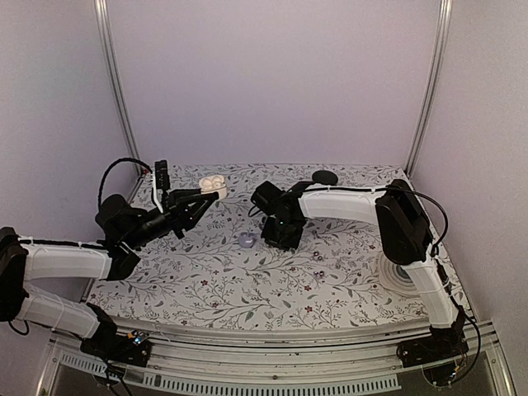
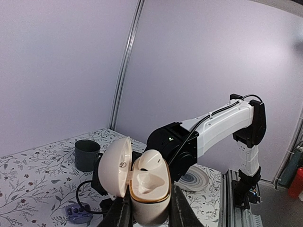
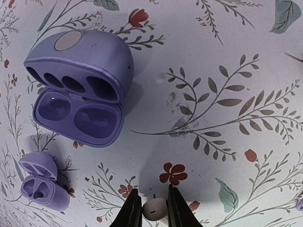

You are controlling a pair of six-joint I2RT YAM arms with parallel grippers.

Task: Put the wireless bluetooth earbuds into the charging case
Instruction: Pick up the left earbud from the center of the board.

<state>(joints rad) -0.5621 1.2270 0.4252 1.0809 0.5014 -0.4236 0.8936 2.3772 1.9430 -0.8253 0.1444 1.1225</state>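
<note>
Right gripper (image 3: 153, 211) astride earbud (image 3: 155, 207) — cream case (image 2: 150, 187) in left gripper (image 2: 150, 213)

cream clamshell charging case (image 2: 150, 191) is held up in the air, lid swung open to the left, seated earbud (image 2: 152, 161) in one socket. the white loose earbud (image 3: 155, 208) lies on the floral table (image 3: 213, 61).
</note>
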